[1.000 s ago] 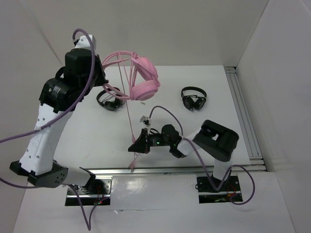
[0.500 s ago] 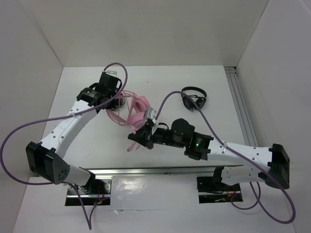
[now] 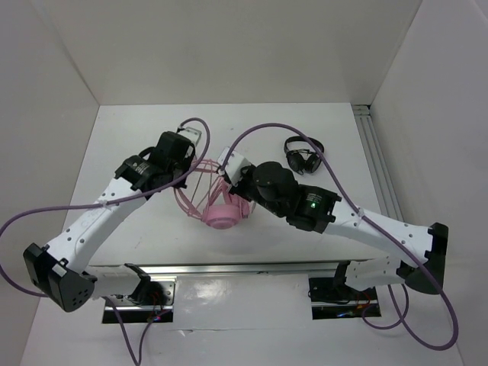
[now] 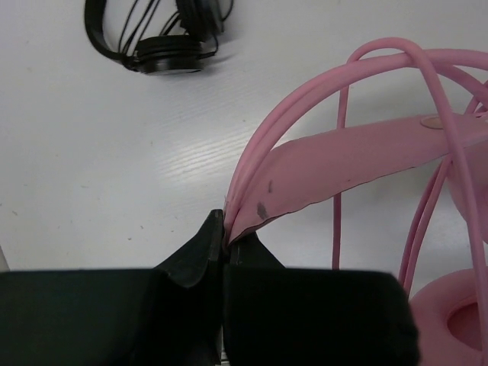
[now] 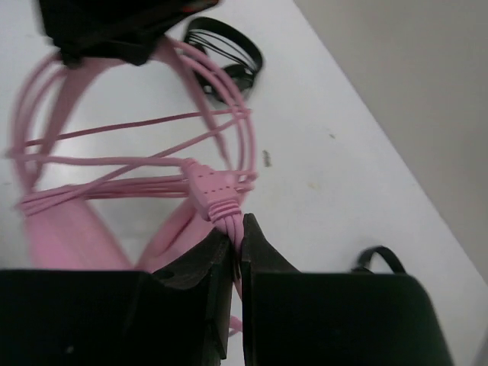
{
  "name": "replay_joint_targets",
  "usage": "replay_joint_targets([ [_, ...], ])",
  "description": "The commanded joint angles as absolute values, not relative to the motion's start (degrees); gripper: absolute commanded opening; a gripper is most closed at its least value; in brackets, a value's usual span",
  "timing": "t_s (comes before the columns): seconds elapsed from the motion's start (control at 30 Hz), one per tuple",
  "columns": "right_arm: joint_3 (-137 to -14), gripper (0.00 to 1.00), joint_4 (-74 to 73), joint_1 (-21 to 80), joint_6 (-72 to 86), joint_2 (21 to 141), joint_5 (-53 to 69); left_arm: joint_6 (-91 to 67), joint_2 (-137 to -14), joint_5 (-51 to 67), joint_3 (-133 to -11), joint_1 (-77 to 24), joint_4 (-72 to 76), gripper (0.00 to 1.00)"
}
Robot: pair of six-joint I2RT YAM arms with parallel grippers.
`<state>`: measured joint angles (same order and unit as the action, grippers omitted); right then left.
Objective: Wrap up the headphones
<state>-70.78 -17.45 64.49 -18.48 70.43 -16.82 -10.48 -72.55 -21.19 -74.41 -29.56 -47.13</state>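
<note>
The pink headphones [image 3: 223, 215] hang above mid-table with one round cup up. My left gripper [image 3: 185, 169] is shut on the pink headband [image 4: 335, 164] at its left end, seen in the left wrist view with the left gripper [image 4: 226, 242] pinching it. My right gripper [image 3: 232, 181] is shut on the thin pink cable [image 5: 236, 229] just behind its ribbed junction piece [image 5: 207, 189]; the right gripper [image 5: 238, 242] sits close over the headband wires. Several cable strands cross the headband loop [image 5: 114, 183].
A small black headset [image 3: 303, 155] lies at the back right. Another black headset [image 4: 156, 38] lies beyond the left gripper and also shows in the right wrist view [image 5: 229, 53]. A metal rail [image 3: 381, 179] runs along the table's right side.
My right gripper has moved back and up toward the headband with the cable. The headphones shifted toward the near side and one cup now faces up. My left arm lowered a lot.
</note>
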Motion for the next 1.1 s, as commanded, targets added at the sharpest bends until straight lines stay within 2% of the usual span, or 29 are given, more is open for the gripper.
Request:
replay_joint_targets([
  [0.0,-70.2,0.0,-9.9,62.5,-27.2,70.6,-32.7,-8.1,-68.7,-15.6,-73.9,-32.2,-47.3,0.0],
  [0.13,-69.7,0.0,-5.4,55.0,-26.6,70.6,-31.3,-6.9,-65.7,-16.1,-72.1,-36.6,-48.0,0.0],
  [0.4,-68.6,0.0,-4.8,48.7,-22.0,73.2,-15.0,-5.3,-64.0,-14.2,-73.4,-39.8,-50.3,0.0],
  [0.5,-68.0,0.11,-5.4,48.2,-20.5,75.1,-13.5,-5.3,-64.5,-14.2,-73.9,-41.0,-50.3,0.0],
  [0.53,-68.0,0.21,-5.4,48.2,-19.8,75.1,-13.4,-5.3,-64.5,-14.2,-74.5,-41.0,-50.3,0.0],
  [0.6,-67.5,0.24,-5.4,47.6,-19.2,75.1,-12.2,-5.3,-64.5,-14.2,-74.5,-41.0,-50.3,0.0],
  [0.77,-64.9,0.49,-4.7,44.5,-15.8,74.6,-7.9,-6.0,-66.0,-18.8,-76.5,-38.7,-49.7,0.0],
  [0.87,-62.8,0.57,-4.2,41.8,-13.1,73.3,-3.8,-6.5,-67.4,-16.3,-78.9,-36.2,-48.9,0.0],
  [0.97,-60.0,0.6,-2.4,40.5,-11.1,71.3,1.0,-6.5,-66.9,-11.3,-79.5,-34.5,-46.9,0.0],
  [1.0,-59.3,0.65,-1.9,39.0,-10.6,70.8,2.8,-6.5,-66.3,-9.7,-79.5,-33.1,-46.3,0.0],
  [1.07,-58.1,0.66,-0.5,38.2,-8.9,70.2,6.1,-6.5,-65.7,-6.5,-79.5,-31.9,-45.6,0.0],
])
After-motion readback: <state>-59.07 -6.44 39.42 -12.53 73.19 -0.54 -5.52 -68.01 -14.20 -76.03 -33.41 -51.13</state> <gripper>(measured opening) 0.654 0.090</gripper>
